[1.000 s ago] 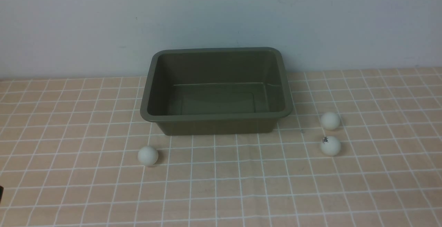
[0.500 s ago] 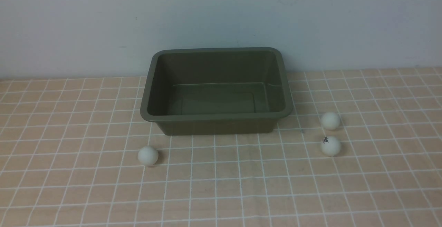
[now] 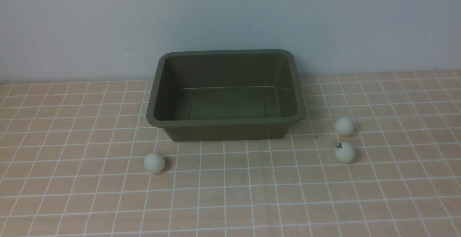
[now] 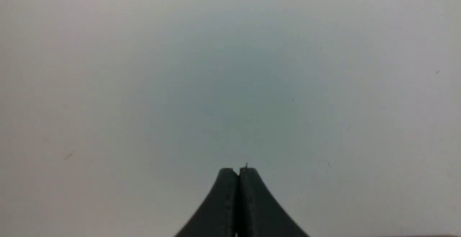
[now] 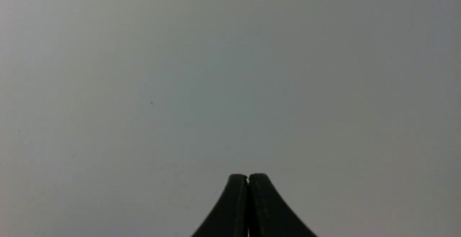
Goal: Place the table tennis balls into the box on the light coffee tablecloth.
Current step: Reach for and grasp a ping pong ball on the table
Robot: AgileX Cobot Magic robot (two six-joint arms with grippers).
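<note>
Front: you had the box [image 3: 225,123] on the light coffee tablecloth [image 3: 72,193] against the wall [image 3: 108,21] — left ball [image 3: 154,162] near its front left corner, plain ball [image 3: 344,126] and logo ball [image 3: 344,152] close together off its right side | Left wrist: your left claw [image 4: 238,170] was clenched, jaws pressed together | Right wrist: your right claw [image 5: 248,176] was clenched likewise — gripping nothing.

The mark [image 3: 339,145] on one ball [image 3: 344,153] is illegible.
</note>
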